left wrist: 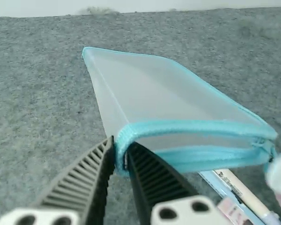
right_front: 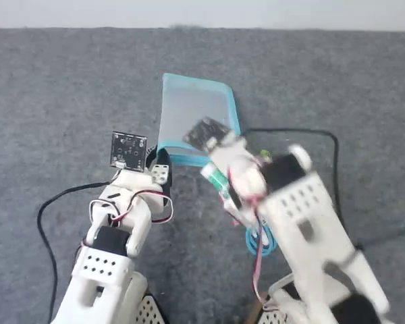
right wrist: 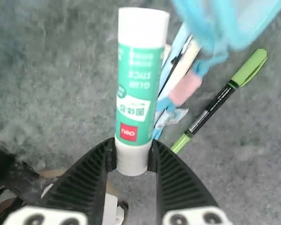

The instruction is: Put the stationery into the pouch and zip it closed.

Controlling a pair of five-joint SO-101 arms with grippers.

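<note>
Soft even light, seemingly from overhead, shadows faint and diffuse

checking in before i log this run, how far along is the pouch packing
Done: nothing looks packed yet; the pouch appears empty. In hand: the left pincer pinches the pouch's rim by its open mouth, and the right pincer grips the glue stick. Left: that stick, the green pen and the other items go in, then the zip.
</note>
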